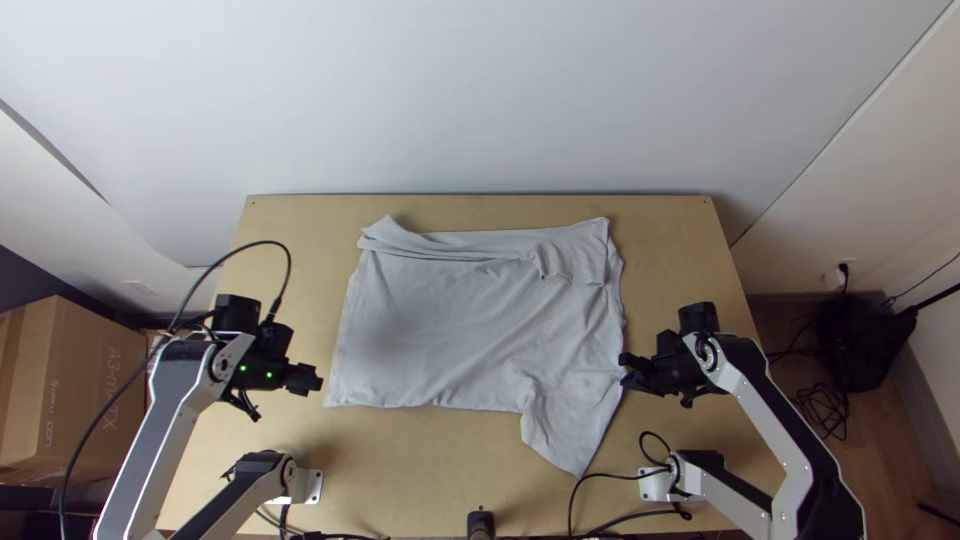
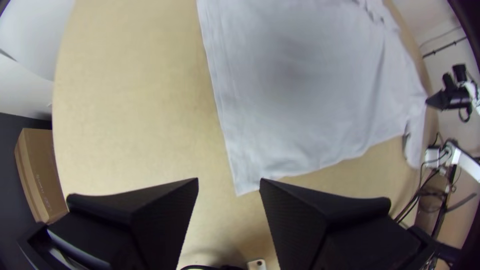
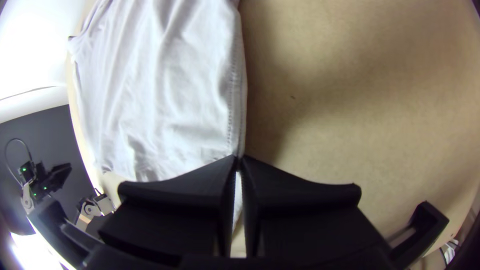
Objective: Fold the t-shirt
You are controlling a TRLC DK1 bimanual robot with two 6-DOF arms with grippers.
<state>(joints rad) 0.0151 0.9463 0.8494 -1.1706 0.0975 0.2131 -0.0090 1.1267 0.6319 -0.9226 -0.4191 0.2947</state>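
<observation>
Softly rumpled, the pale grey t-shirt (image 1: 450, 320) lies spread mid-frame, wrinkled and bunched along its top, a tapering flap toward lower right. At lower left, the left gripper (image 1: 318, 380) stands wide; at lower right, the right gripper (image 1: 623, 370) pinches its side edge. Smooth wooden table (image 1: 285, 300); plain white wall (image 1: 480, 100) above.

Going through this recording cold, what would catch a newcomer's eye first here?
The pale t-shirt spread across the middle of the wooden table, rumpled along its far edge, one flap jutting toward the near edge. Then the right gripper, closed on the shirt's side edge, while the left gripper stands open by the opposite near corner.
</observation>
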